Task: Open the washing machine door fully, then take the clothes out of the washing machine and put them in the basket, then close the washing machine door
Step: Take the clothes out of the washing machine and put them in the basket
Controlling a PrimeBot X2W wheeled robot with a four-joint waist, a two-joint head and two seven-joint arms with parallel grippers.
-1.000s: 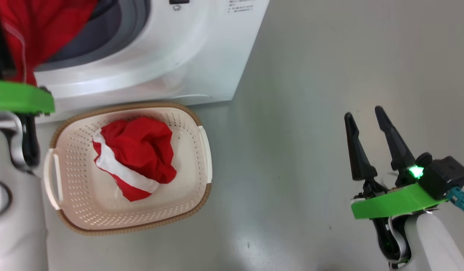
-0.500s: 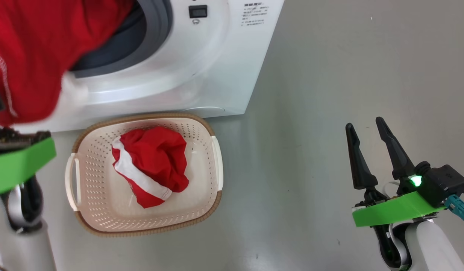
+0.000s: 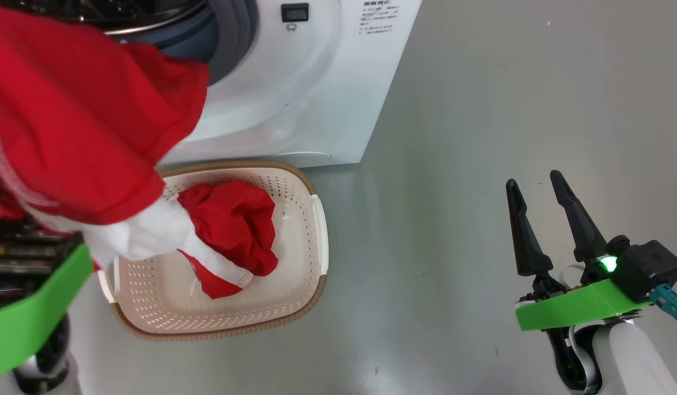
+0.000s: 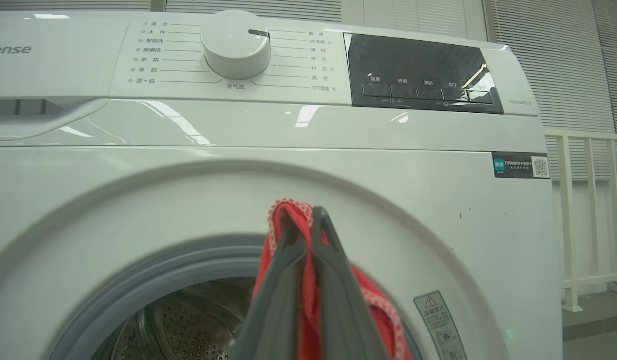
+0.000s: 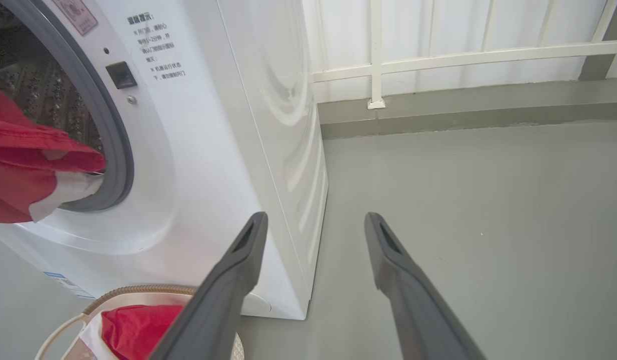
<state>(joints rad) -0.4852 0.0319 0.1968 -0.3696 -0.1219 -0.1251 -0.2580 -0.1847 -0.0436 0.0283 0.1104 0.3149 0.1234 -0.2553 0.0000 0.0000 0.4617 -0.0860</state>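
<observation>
Grey floor [image 3: 453, 137] takes up the right side of the head view. White washing machine [image 3: 316, 99] stands at the upper left of the frame, opening uncovered, with grey gasket [image 4: 138, 280] and perforated drum [image 4: 188, 325] exposed.

Basket [image 3: 318, 236] sits on the floor just in front of the machine, lower left of centre. 1 crumpled red garment [image 3: 234, 225] with a white stripe lies inside it.

Left end effector [image 4: 304, 220]: its 2 fingers are pressed together on a fold of the hanging red garment [image 3: 80, 126]. That garment spreads across the left of the head view, and its white lower part overlaps the basket's left rim there. Whether it touches the basket cannot be told.

Right end effector [image 3: 532, 180]: lower right of the frame, fingers spread wide with nothing between them, well apart from basket and machine.

White railing [image 5: 438, 57] runs along the wall at the top of the right wrist view.
</observation>
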